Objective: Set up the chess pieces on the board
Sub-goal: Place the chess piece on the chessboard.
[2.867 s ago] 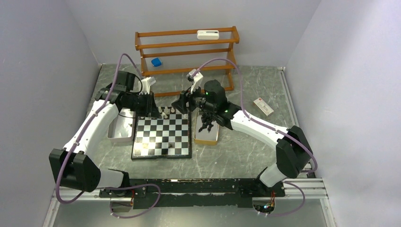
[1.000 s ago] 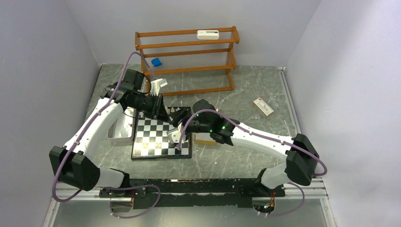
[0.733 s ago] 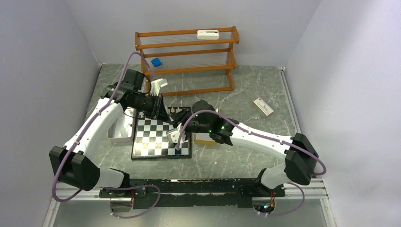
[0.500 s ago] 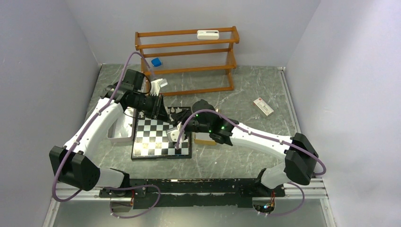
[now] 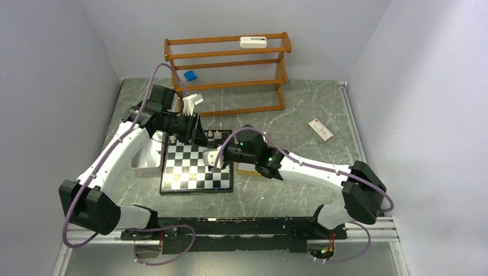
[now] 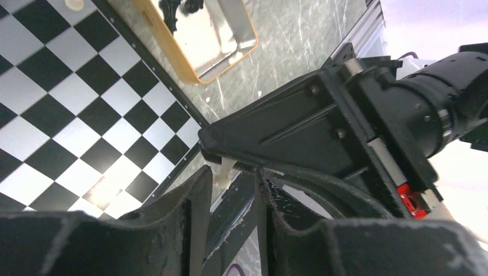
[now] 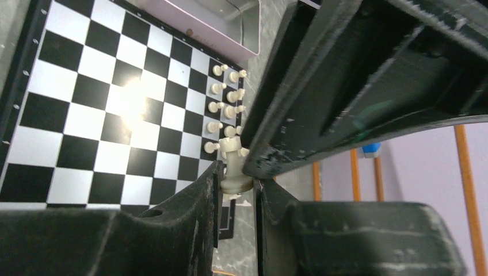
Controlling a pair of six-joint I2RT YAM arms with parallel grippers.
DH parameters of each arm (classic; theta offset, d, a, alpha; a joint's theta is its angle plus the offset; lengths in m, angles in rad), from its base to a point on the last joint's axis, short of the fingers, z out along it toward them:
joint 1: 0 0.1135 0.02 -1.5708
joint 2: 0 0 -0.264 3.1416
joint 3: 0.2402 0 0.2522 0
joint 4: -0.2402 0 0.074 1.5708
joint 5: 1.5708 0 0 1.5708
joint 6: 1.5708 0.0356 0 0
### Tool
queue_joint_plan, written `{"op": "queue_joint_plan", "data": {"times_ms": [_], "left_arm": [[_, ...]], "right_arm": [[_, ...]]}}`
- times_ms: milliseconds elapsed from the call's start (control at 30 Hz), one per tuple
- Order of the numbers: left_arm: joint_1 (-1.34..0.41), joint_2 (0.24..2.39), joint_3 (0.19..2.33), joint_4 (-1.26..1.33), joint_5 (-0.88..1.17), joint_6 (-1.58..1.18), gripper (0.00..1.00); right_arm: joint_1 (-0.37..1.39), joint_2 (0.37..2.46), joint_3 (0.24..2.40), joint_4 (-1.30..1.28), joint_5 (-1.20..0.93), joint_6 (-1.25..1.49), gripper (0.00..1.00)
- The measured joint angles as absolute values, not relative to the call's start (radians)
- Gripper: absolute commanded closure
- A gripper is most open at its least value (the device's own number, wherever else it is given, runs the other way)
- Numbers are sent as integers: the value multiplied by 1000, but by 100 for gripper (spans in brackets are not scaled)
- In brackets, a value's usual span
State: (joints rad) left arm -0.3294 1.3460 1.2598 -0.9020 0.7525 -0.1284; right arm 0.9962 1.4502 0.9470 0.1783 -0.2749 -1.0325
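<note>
Nearest, on the near side of the board (image 5: 187,172): black rail (image 5: 241,227) carrying both arm bases. Near and middle rows of the board bare.

Just beside the board's left edge: silver tray (image 5: 144,164). Just beside its right edge: gold tray (image 6: 221,37), black chess pieces (image 6: 175,8) clustered at one end, the rest hidden under the right arm in the top view.

Above the board's right half, toward its far edge: right gripper (image 7: 237,175), fingers clamped on one cream piece (image 7: 232,155).

Above the middle of the board's far edge, close beside the right gripper: left gripper (image 6: 232,175), fingers parted by a narrow gap, with rail and table visible through it. Pale sliver at the fingertips, origin not discernible.

Along the board's far edge: cream chess pieces (image 7: 216,88) upright in two rows, partly hidden behind the left gripper.

Right of the board, well apart: small flat box (image 5: 320,130).

Beyond the board's far edge: wooden rack (image 5: 227,53) against the back wall, with blue block (image 5: 190,75) at its left end and white device (image 5: 253,41) on its top shelf.
</note>
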Motion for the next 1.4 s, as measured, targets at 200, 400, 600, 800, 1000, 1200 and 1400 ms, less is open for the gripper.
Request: {"op": "queue_joint_plan", "data": {"times_ms": [200, 400, 600, 800, 1000, 1200, 1400], "left_arm": [[-329, 1293, 1260, -847, 738, -149, 50], [-329, 1234, 1260, -796, 676, -174, 47], [-329, 1184, 1256, -732, 630, -226, 40], [-329, 1142, 1221, -646, 632, -294, 47], [-329, 1156, 1209, -609, 635, -335, 48], [-329, 1159, 1203, -600, 638, -348, 58], [-329, 1159, 1196, -596, 658, -358, 65]], "right_arm": [[999, 1451, 924, 250, -286, -924, 95], [978, 1451, 890, 396, -289, -724, 93], [955, 1451, 840, 576, -277, -480, 93], [955, 1451, 809, 706, -242, -313, 92], [955, 1450, 796, 777, -208, -223, 91], [955, 1450, 796, 794, -178, -185, 91], [955, 1450, 796, 801, -149, -152, 91]]}}
